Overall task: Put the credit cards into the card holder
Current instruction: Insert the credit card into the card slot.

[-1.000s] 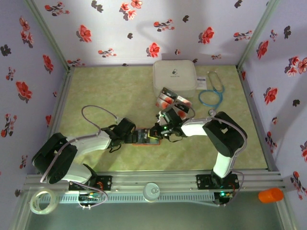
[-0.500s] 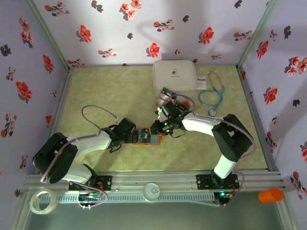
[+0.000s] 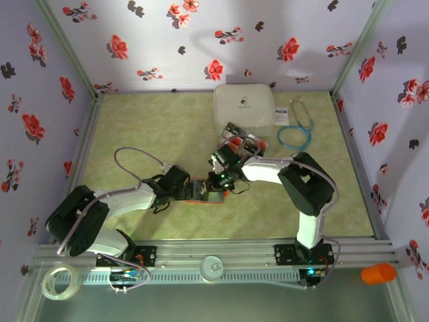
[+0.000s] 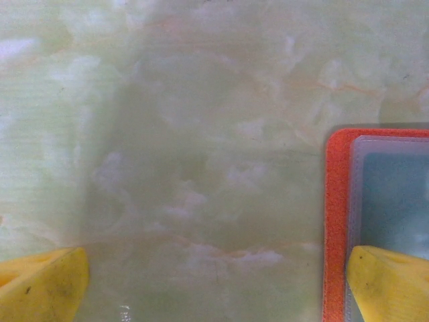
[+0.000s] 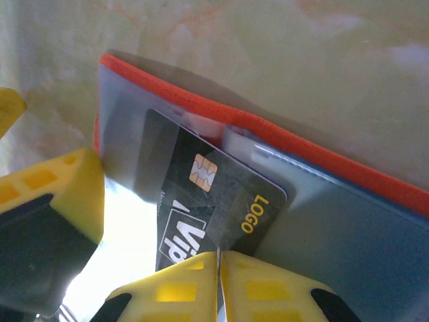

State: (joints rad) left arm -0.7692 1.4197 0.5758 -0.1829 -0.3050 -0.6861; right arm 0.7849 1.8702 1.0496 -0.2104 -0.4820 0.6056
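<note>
On the green table (image 3: 134, 127), the open card holder (image 5: 322, 221) is lying flat between the two grippers. It could be sliding away, because the left gripper (image 4: 214, 288) is spread wide and is only resting one finger (image 4: 389, 285) on its corner. One credit card (image 5: 214, 194) is lying on the holder's pocket, looking not fully in. Some red, white and black boxes are lying farther back. The right gripper (image 5: 218, 268) is pressing its fingers together and poking at the card's near edge, so they could be slipping off or bending it.
</note>
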